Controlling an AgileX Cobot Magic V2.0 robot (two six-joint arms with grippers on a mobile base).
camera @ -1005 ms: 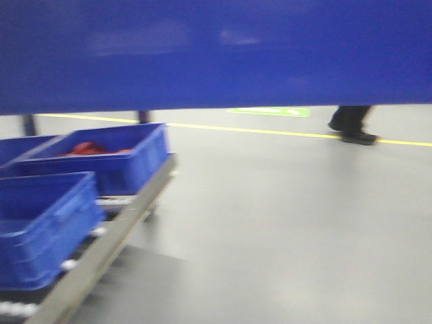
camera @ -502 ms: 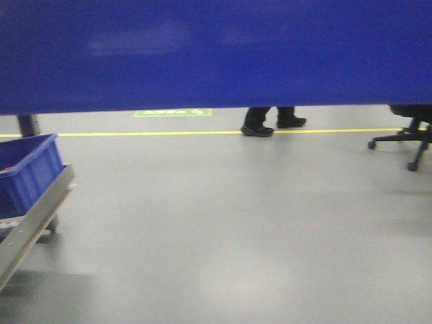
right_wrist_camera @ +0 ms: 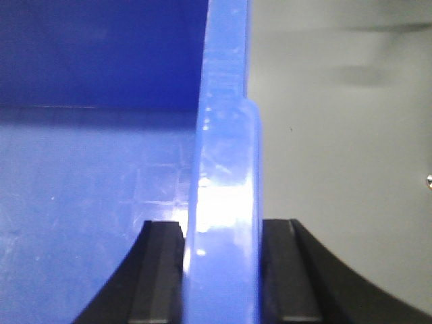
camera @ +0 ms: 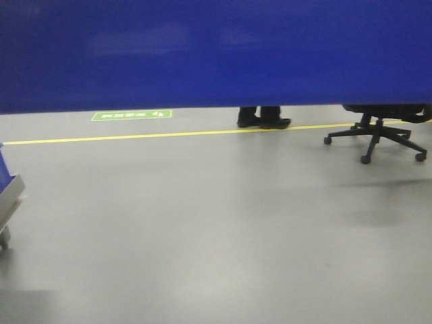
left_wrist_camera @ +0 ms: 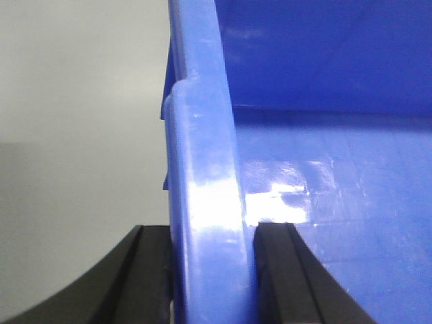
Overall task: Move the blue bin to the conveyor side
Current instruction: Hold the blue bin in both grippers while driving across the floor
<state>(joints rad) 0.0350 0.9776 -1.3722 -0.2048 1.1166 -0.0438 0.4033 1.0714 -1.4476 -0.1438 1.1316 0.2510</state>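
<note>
The blue bin (camera: pixel 216 54) is held up in front of the front camera and fills the top third of that view. My left gripper (left_wrist_camera: pixel 210 270) is shut on the bin's left rim (left_wrist_camera: pixel 202 169), one black finger outside and one inside. My right gripper (right_wrist_camera: pixel 223 270) is shut on the bin's right rim (right_wrist_camera: pixel 226 155) in the same way. The bin's glossy inside floor (left_wrist_camera: pixel 337 202) shows empty in both wrist views. The conveyor belt surface is out of view.
A grey floor (camera: pixel 216 236) with a yellow line (camera: pixel 169 135) and a green floor sign (camera: pixel 131 115). A black office chair (camera: pixel 378 135) stands at the right. A person's feet (camera: pixel 263 121) are beyond the line. A steel rail end (camera: pixel 8 196) shows at the left edge.
The view has swung right: the rail with blue bins slid off the left edge, the chair came into view, and the feet and green sign shifted left. Both grippers still hold the bin.
</note>
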